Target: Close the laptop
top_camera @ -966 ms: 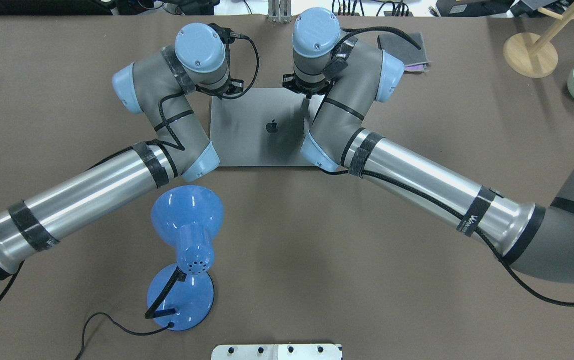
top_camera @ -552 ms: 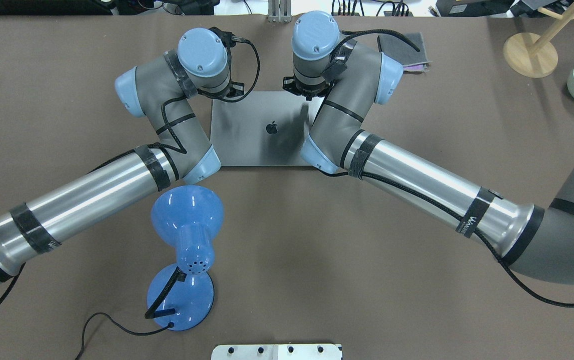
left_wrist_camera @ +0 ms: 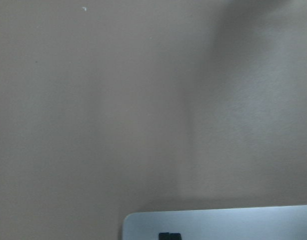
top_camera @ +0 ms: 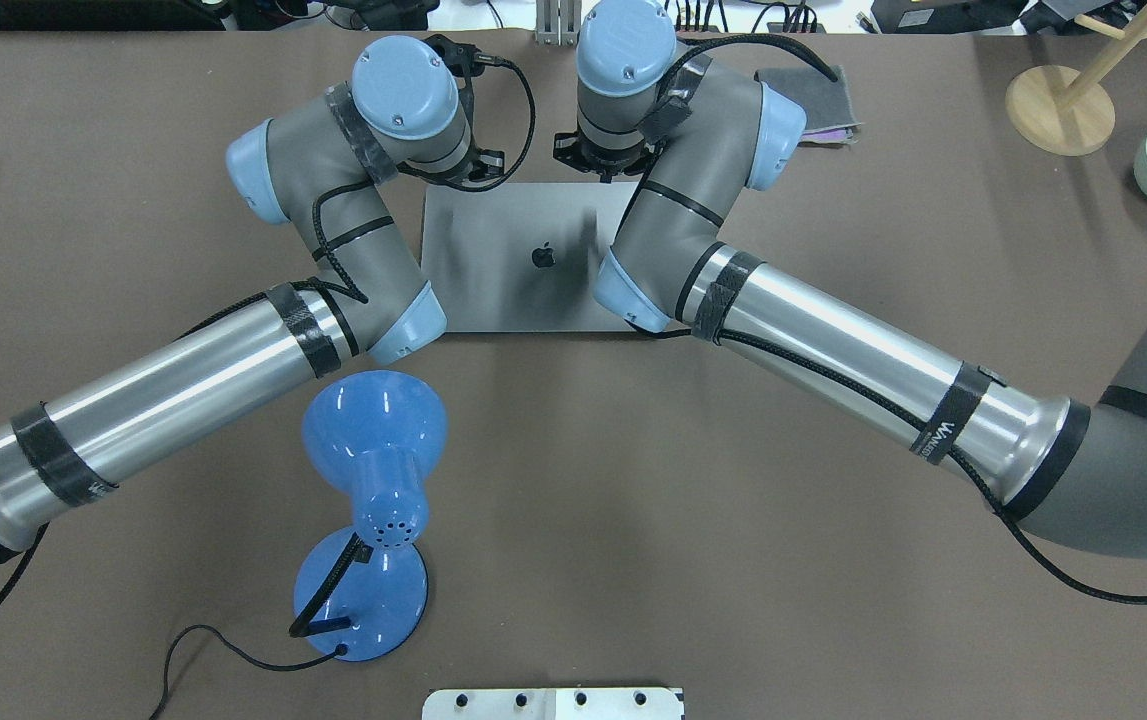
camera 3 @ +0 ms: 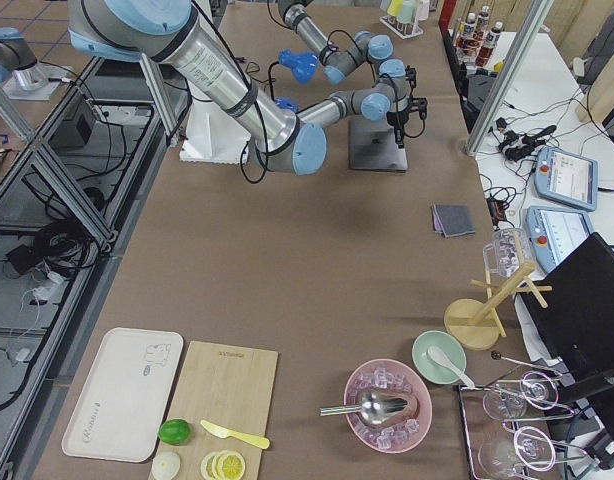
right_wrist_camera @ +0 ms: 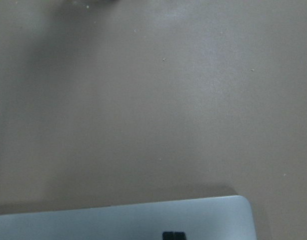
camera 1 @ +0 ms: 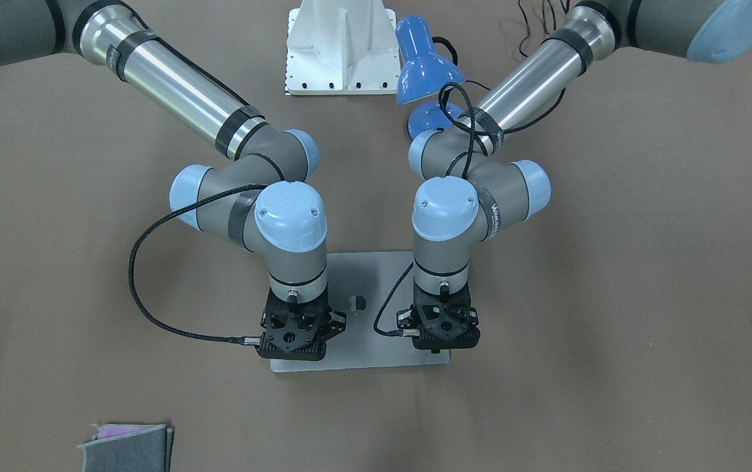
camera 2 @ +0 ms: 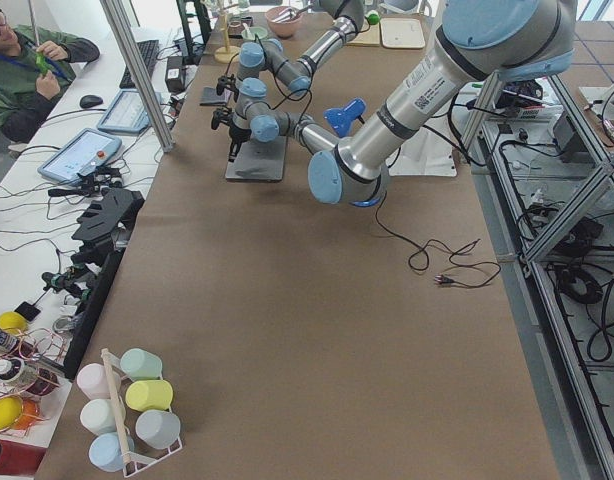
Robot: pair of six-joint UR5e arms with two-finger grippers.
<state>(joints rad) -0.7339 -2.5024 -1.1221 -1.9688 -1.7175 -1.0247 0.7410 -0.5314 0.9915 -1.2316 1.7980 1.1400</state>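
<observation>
across from the robot, in the front-facing view, the laptop is lying flat on the table, lid down and logo up. the left gripper and the right gripper are pointing straight down over the edge away from the robot, one near each corner, likely to spread the push evenly. from overhead, the wrists are hiding the fingers. in the left wrist view, dark fingertips are sitting pinched together over the lid, grasping nothing. the right wrist view's fingertips are looking likewise.
</observation>
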